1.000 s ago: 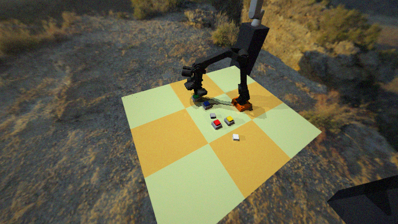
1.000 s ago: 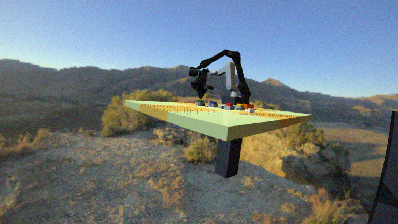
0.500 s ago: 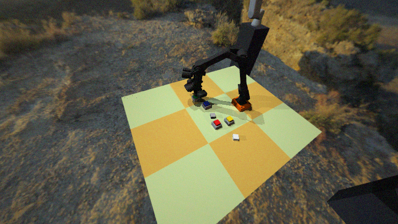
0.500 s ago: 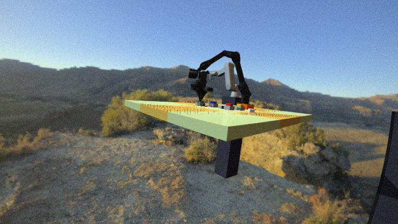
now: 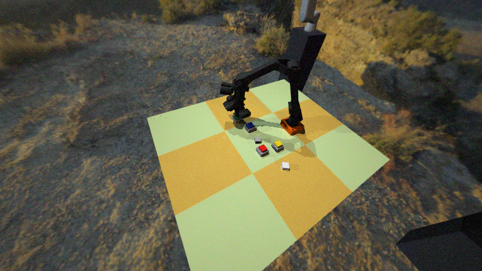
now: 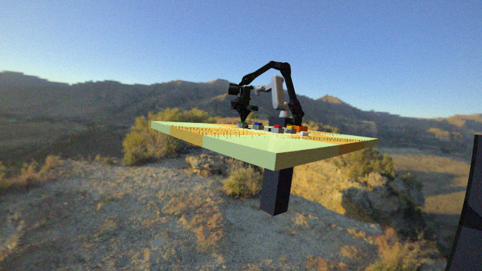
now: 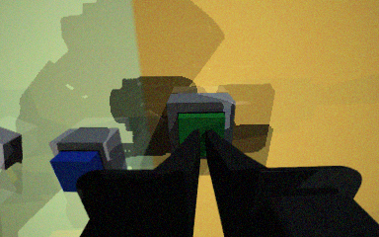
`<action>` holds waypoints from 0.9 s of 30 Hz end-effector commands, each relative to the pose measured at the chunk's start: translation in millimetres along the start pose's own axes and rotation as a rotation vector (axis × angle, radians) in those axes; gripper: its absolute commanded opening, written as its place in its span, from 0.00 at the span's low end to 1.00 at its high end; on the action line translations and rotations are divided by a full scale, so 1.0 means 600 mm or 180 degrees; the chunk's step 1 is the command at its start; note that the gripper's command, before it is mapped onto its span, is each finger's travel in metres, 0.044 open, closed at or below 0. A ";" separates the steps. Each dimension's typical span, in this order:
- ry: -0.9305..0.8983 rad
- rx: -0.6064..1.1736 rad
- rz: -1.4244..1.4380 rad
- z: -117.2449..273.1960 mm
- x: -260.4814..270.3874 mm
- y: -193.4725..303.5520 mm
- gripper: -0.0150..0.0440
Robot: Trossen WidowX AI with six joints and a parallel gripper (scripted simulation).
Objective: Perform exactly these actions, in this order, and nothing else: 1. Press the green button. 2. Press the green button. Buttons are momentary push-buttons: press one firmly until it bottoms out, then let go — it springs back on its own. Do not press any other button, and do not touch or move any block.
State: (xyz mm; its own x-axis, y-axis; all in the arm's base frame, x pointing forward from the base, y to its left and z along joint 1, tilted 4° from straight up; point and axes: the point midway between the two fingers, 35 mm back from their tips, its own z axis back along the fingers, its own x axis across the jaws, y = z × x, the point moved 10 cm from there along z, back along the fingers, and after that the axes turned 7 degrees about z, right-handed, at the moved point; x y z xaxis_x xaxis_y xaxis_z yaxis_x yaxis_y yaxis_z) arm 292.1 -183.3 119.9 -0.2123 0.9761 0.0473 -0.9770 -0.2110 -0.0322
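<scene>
Gripper (image 7: 203,134) pinched shut, holding nothing, tips on the green button (image 7: 200,124) at frame centre. Likely a rigid spring-loaded cap: nothing to grasp, push straight down mid-cap. Blue button (image 7: 74,165) lower left, stay off it.
</scene>
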 end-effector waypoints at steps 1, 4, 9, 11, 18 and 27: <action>-0.0005 0.0017 -0.0009 0.035 0.000 0.000 0.29; -0.0010 0.0027 -0.0013 0.053 0.000 0.001 0.29; -0.0004 0.0027 -0.0006 0.056 0.015 -0.012 0.38; 0.0012 0.0024 0.0014 0.066 0.057 -0.042 0.47; 0.0053 -0.0014 0.0091 0.102 0.239 -0.118 0.78; -0.0022 -0.0032 0.0052 0.136 0.472 -0.118 0.93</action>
State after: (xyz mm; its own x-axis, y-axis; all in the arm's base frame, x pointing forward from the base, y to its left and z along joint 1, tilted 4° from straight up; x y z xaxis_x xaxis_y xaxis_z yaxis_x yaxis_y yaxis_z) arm 316.8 62.6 205.5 -0.2370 0.9705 0.0443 -0.9712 -0.2355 -0.0363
